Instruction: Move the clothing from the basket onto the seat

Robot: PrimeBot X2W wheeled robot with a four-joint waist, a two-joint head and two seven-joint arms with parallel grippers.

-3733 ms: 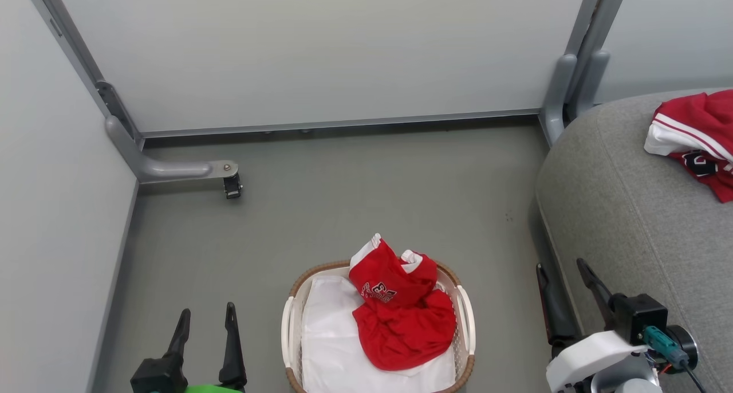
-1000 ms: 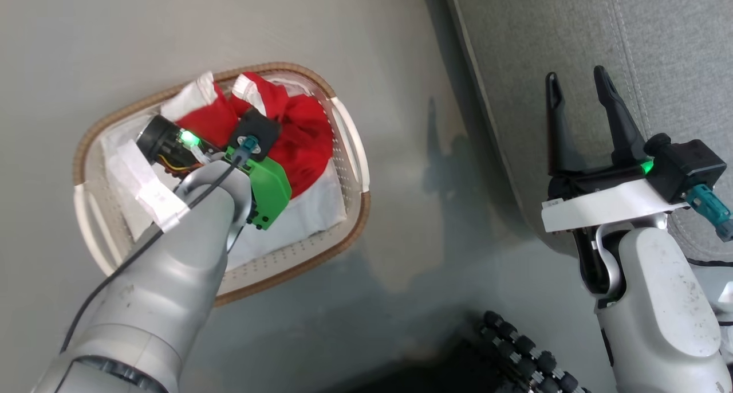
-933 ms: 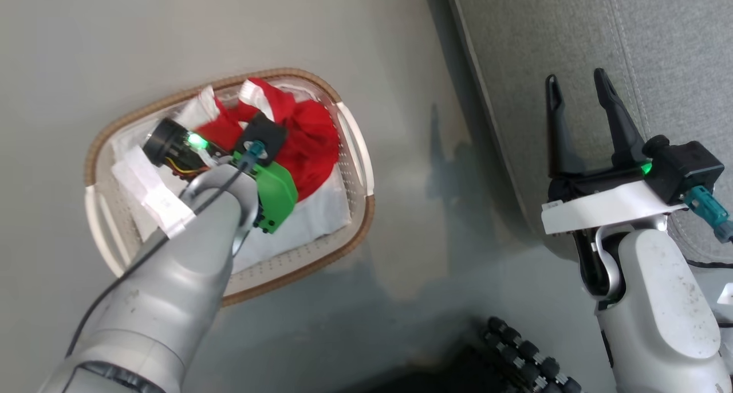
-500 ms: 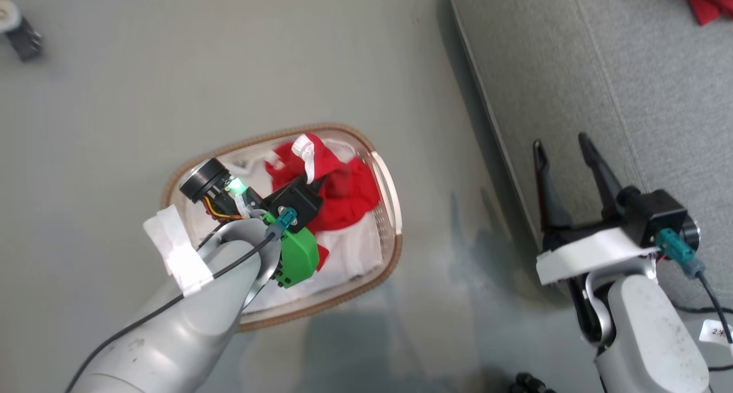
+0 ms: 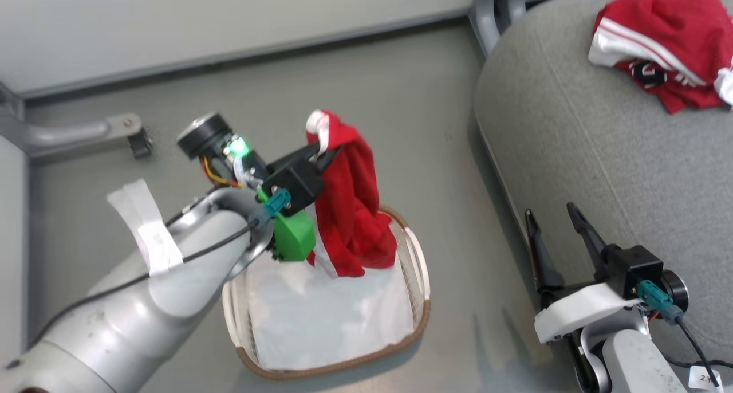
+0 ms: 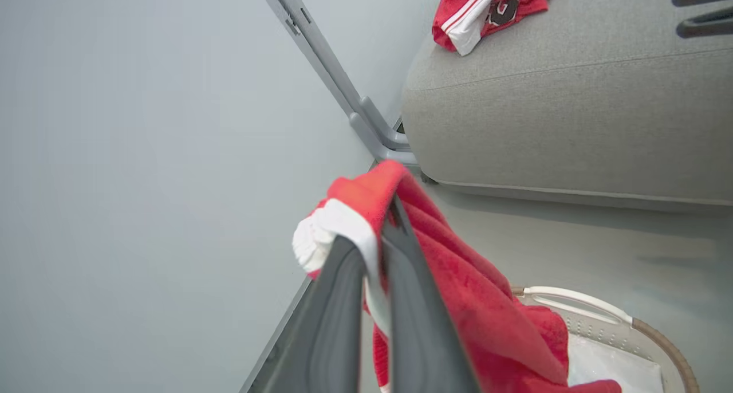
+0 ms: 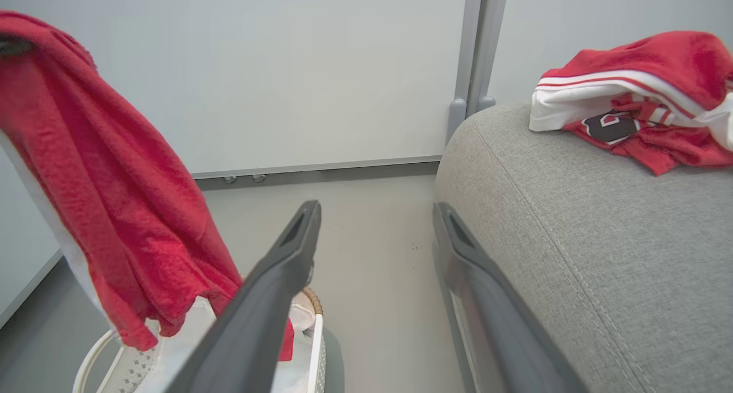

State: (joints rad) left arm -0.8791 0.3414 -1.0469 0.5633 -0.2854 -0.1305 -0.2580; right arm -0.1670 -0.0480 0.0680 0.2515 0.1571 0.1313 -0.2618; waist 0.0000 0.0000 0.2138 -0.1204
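Observation:
A red garment with white trim (image 5: 350,209) hangs from my left gripper (image 5: 320,151), which is shut on its top fold; the hem still dips inside the basket (image 5: 422,278). The left wrist view shows the fingers (image 6: 343,301) pinching the cloth (image 6: 458,290). The white liner (image 5: 320,318) lies in the basket. Another red garment (image 5: 658,43) lies on the grey seat (image 5: 572,124) at the right. My right gripper (image 5: 550,211) stands open beside the seat's edge with nothing in it. From the right wrist, the held garment (image 7: 103,169) hangs at the left and the seat (image 7: 572,221) lies at the right.
Pale wall panels close off the back and left. A grey frame foot with a caster (image 5: 137,142) rests on the floor at the left. A frame post (image 5: 491,9) stands by the seat's corner. Grey floor (image 5: 446,169) separates basket and seat.
My left gripper has risen with the red garment, pulling most of it up out of the basket. The head camera has tilted up. The right gripper has stayed open.

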